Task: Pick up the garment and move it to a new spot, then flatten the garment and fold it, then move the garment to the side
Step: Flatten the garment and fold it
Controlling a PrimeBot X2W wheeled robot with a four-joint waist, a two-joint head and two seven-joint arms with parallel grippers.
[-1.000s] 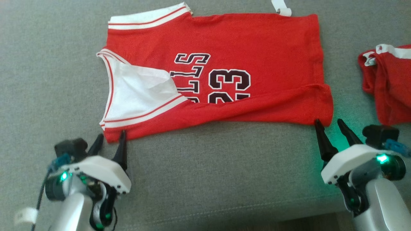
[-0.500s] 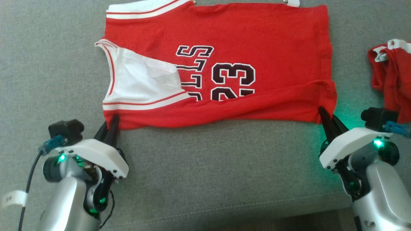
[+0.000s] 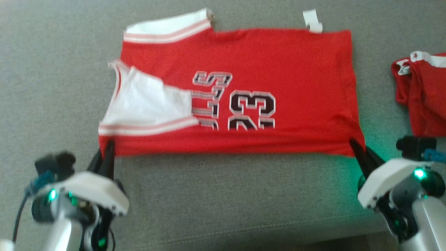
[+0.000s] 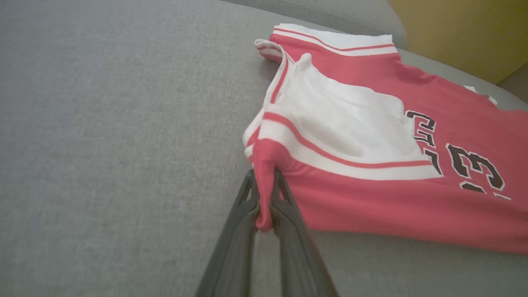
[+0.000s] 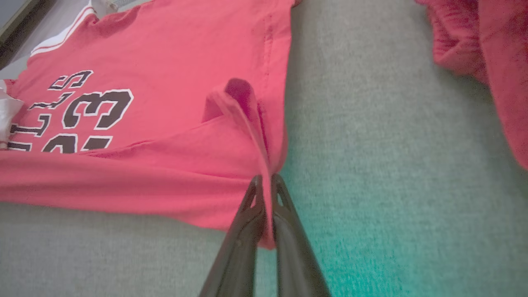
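Note:
The garment (image 3: 244,87) is a red sleeveless jersey with white trim and a black "23", lying sideways on the grey cushion with its near long edge folded over. My left gripper (image 3: 106,148) is shut on the near left corner by the white armhole band; the left wrist view shows that red corner (image 4: 264,181) pinched between the fingers (image 4: 288,210). My right gripper (image 3: 355,146) is shut on the near right hem corner, and the right wrist view shows the hem (image 5: 247,119) rising in a ridge from the shut gripper (image 5: 265,181).
A second red garment (image 3: 421,94) with white trim lies crumpled at the right, close beside my right gripper. A white tag (image 3: 312,21) sticks out at the jersey's far edge. The grey cushion (image 3: 226,202) has a seam near its front edge.
Both grippers went from open beside the jersey's near corners to shut on them. The near edge now looks pulled straighter and drawn toward me; the head camera has also shifted.

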